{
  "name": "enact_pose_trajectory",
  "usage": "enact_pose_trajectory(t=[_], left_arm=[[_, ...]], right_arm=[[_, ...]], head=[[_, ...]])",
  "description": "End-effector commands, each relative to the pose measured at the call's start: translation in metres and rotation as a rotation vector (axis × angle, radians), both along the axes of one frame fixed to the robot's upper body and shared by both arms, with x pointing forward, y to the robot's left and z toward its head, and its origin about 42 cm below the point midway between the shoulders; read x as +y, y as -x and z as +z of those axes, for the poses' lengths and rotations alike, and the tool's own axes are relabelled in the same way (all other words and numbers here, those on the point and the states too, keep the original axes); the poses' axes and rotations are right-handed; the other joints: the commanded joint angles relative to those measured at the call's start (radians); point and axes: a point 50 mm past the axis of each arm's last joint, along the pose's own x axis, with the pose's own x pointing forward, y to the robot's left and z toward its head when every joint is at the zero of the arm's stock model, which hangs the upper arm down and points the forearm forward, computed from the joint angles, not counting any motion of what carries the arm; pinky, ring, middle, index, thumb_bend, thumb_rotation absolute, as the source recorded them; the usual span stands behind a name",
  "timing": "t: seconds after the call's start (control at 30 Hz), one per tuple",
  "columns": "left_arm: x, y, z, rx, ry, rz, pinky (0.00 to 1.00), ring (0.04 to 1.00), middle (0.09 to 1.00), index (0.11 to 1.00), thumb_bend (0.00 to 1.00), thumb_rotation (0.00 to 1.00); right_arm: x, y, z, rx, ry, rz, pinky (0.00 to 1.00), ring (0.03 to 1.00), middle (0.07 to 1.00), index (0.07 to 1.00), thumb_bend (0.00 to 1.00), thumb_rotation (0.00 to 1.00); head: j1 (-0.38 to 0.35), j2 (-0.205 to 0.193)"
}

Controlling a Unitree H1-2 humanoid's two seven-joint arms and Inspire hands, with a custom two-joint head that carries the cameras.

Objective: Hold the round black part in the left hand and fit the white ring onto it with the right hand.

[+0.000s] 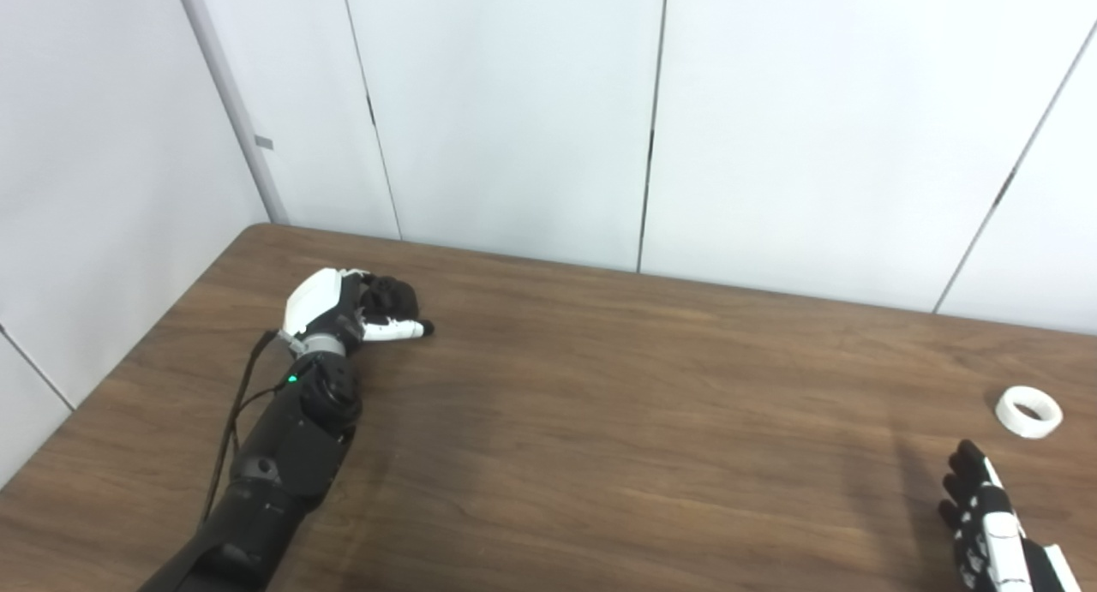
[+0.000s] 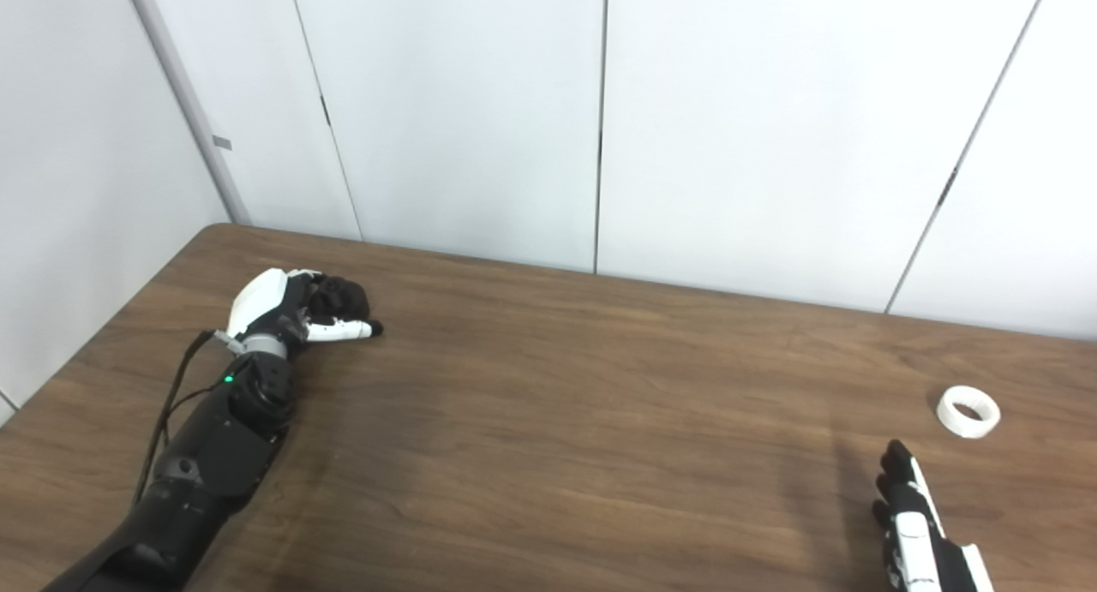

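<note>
Wood-grain table, one hand open at its far left corner, one hand flat at its near right edge.

Left eye view: the left hand rests on the table, fingers open beside something dark that may be the round black part, though I cannot tell for sure; its thumb points right. The white ring lies flat on the wood just beyond the right hand, apart from its fingertips. Right eye view: the right hand is stretched out with fingers apart and holds nothing; the ring sits ahead of it, slightly to its right.
</note>
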Motion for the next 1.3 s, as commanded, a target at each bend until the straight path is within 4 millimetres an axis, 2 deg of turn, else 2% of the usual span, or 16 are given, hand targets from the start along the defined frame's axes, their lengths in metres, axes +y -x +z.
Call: enact_pose_trajectory(t=[0.0,0.7,0.8,0.87,0.9,0.93,0.97,1.07,1.2,1.27], left_arm=[[0.0103,-0.0072,0.027,-0.086,-0.038,0.019,1.0,0.997,0.94,0.796,0.97,0.28],[0.0172,-0.0029,0.0223,-0.075,-0.037,0.039,1.0,0.961,0.874,0.723,0.94,0.24],[0.016,-0.0022,0.0229,-0.091,-0.037,0.038,1.0,0.943,0.847,0.666,0.91,0.22],[0.015,-0.0024,0.023,-0.101,-0.022,0.051,1.0,0.936,0.826,0.606,0.87,0.17],[0.0143,-0.0023,0.0229,-0.109,-0.011,0.059,1.0,0.936,0.817,0.548,0.7,0.12],[0.0138,-0.0022,0.0227,-0.115,-0.001,0.065,1.0,0.938,0.805,0.51,0.6,0.09],[0.0134,-0.0021,0.0224,-0.12,0.008,0.069,1.0,0.941,0.799,0.497,0.56,0.07],[0.0132,-0.0019,0.0205,-0.122,0.017,0.075,0.93,0.941,0.785,0.485,0.53,0.05],[0.0131,-0.0021,0.0196,-0.12,-0.003,0.07,0.98,0.938,0.778,0.484,0.52,0.05],[0.0125,-0.0022,0.0197,-0.123,-0.01,0.066,0.96,0.92,0.769,0.484,0.52,0.05]], right_arm=[[-0.0017,-0.0022,0.012,-0.06,0.015,0.003,1.0,1.0,1.0,1.0,0.33,1.0],[-0.0057,-0.0019,0.0118,-0.051,0.026,0.009,1.0,1.0,1.0,1.0,0.36,1.0],[-0.0055,-0.0016,0.0125,-0.05,0.03,0.008,1.0,1.0,1.0,1.0,0.36,1.0],[-0.0055,-0.0018,0.0128,-0.052,0.031,0.007,1.0,1.0,1.0,1.0,0.35,1.0],[-0.0056,-0.0017,0.0129,-0.054,0.029,0.006,1.0,1.0,1.0,1.0,0.35,1.0],[-0.0058,-0.0017,0.013,-0.055,0.028,0.006,1.0,1.0,1.0,1.0,0.35,1.0],[-0.0059,-0.0017,0.0131,-0.056,0.028,0.006,1.0,1.0,1.0,1.0,0.34,1.0],[-0.006,-0.0014,0.0135,-0.063,0.023,0.006,1.0,1.0,1.0,1.0,0.32,1.0],[-0.0063,-0.0013,0.0144,-0.059,0.016,0.005,1.0,1.0,1.0,1.0,0.33,1.0],[-0.0072,-0.0016,0.0146,-0.06,0.026,0.002,1.0,1.0,1.0,1.0,0.33,1.0]], head=[[0.002,0.002],[0.002,0.01],[0.002,0.011],[0.002,0.011],[0.004,0.012],[0.004,0.012],[0.004,0.012],[0.004,0.011],[0.006,0.012],[0.007,0.011]])
